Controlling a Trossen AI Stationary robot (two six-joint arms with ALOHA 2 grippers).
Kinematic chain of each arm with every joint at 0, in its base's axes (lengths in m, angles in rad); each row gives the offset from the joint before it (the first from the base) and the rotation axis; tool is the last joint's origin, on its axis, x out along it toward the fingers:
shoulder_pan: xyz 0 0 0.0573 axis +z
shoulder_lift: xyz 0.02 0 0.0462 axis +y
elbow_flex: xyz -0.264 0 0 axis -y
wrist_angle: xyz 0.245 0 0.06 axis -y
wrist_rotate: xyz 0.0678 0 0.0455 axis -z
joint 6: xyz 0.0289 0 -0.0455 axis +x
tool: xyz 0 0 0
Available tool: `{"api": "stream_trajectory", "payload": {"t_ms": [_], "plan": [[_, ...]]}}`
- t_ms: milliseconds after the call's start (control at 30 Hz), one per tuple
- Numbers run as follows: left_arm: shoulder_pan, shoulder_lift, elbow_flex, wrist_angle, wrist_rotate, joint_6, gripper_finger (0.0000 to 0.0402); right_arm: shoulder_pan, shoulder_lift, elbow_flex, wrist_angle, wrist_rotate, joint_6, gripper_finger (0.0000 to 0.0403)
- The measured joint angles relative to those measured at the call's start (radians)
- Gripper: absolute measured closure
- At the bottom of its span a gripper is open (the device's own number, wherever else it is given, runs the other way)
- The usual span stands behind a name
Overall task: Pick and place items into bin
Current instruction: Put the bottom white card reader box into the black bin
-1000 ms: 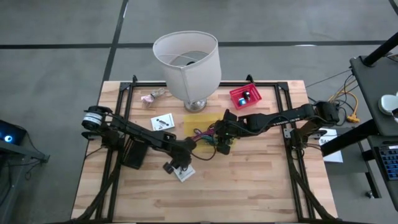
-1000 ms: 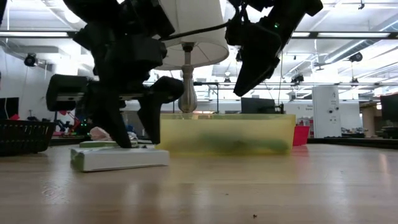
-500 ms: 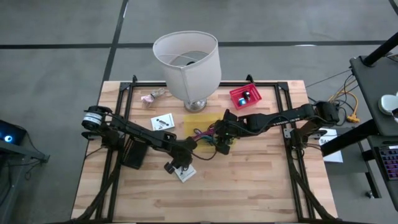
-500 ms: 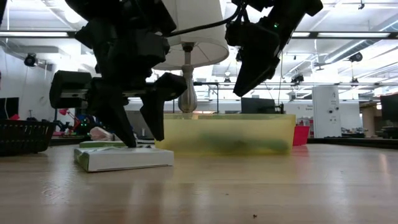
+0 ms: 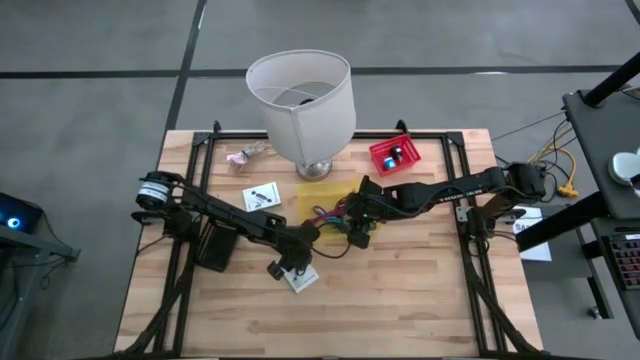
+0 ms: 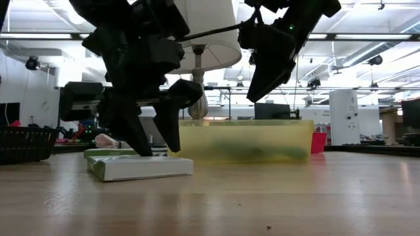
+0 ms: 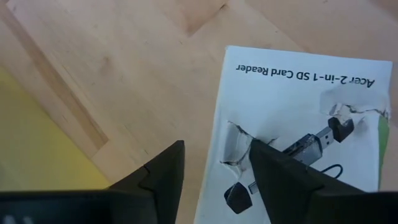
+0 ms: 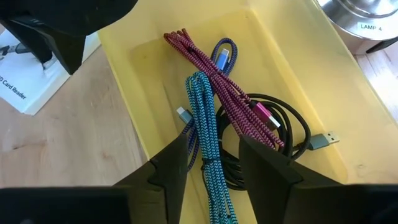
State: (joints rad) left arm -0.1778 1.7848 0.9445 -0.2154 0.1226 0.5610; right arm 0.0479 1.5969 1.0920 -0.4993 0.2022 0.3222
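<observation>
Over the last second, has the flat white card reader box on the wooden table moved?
Yes. In the low view the white card reader box has slid right, toward the translucent yellow bin, with the left hand straddling it.

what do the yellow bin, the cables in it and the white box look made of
Yellow bin: looks like cloudy see-through plastic; the low view shows dark shapes through its wall. Red cable and teal cable: woven fabric jackets, with a zigzag weave showing. Black cable: smooth, probably rubber or plastic. White box: printed card, torn on its face.
</observation>
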Motion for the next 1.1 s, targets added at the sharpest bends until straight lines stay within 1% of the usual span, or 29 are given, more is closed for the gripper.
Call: {"api": "stream_trajectory", "payload": {"t_ms": [133,300,467,567,767,967,1100], "plan": [[0.001,-0.003,0.009,-0.006,0.005,0.0,0.0273,0.0,0.0,0.0,0.0,0.0,0.0,0.0277],[0.0,0.003,0.014,-0.014,0.114,-0.036,0.0328,0.0,0.0,0.0,0.0,0.0,-0.001,0.0275],[-0.001,0.002,0.014,-0.07,0.13,-0.085,0.0358,0.0,0.0,0.0,-0.002,0.0,0.0,0.0274],[-0.001,0.0,0.014,-0.084,0.133,-0.092,0.0366,0.0,0.0,0.0,-0.002,0.0,-0.001,0.0278],[-0.004,-0.003,0.028,-0.119,0.153,-0.161,0.0368,0.0,0.0,0.0,-0.003,0.0,-0.001,0.0282],[-0.009,-0.046,0.028,-0.16,0.157,-0.163,0.0368,0.0,0.0,0.0,-0.004,0.0,0.0,0.0276],[-0.009,-0.069,0.026,-0.167,0.127,-0.156,0.0354,0.0,0.0,0.0,-0.021,0.0,0.0,0.0273]]}}
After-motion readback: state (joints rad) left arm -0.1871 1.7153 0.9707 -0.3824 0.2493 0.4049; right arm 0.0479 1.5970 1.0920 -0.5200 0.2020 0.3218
